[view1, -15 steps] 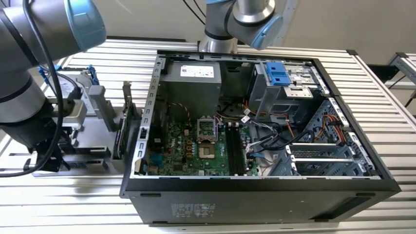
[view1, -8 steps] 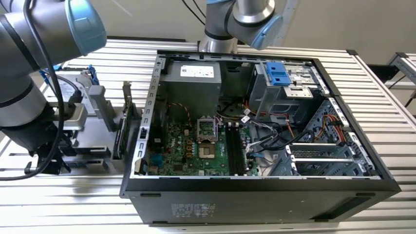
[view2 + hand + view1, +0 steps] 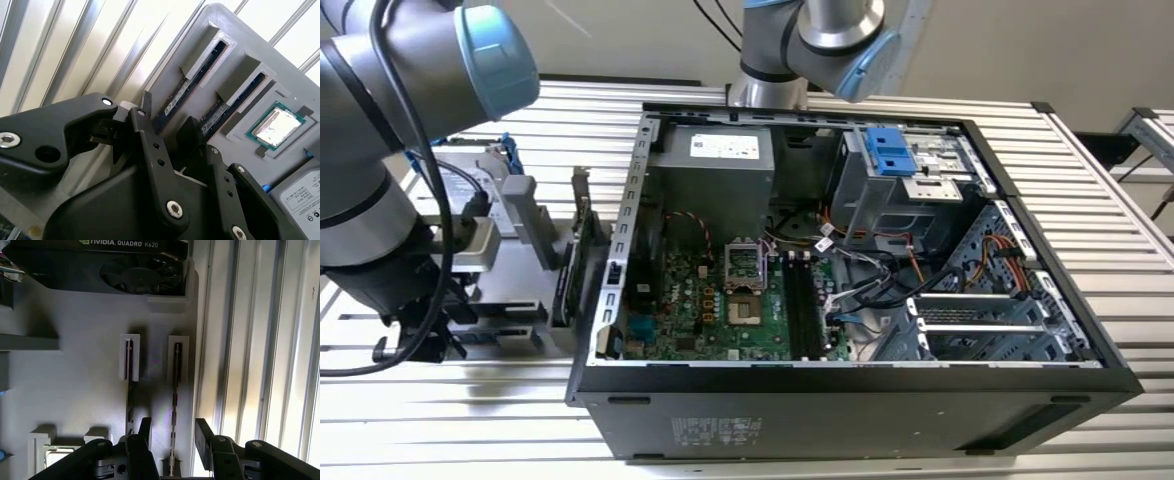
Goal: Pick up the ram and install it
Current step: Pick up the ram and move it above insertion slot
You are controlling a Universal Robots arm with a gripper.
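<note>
First wrist view, and the gripper (image 3: 174, 437) hangs wide open over the grey tray (image 3: 75, 365), holding nothing, with one ram (image 3: 176, 385) standing on edge in its slot, lined up between its two fingers (image 3: 202, 432). A second stick (image 3: 129, 390) stands just beside it in its own slot; one graphics card (image 3: 135, 270) lies further along the tray.

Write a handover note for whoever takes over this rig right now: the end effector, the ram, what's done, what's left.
Gripping: the end effector is open, with a finger on each side of the ram, not closed on it.
Parts: the ram stands on edge in the grey holder, beside a second stick. The holder sits outside the computer case, on the exterior view's left.
Done: the arm is lined up over the stick.
Left: pick-up and install. The memory slots in the case look empty.
</note>
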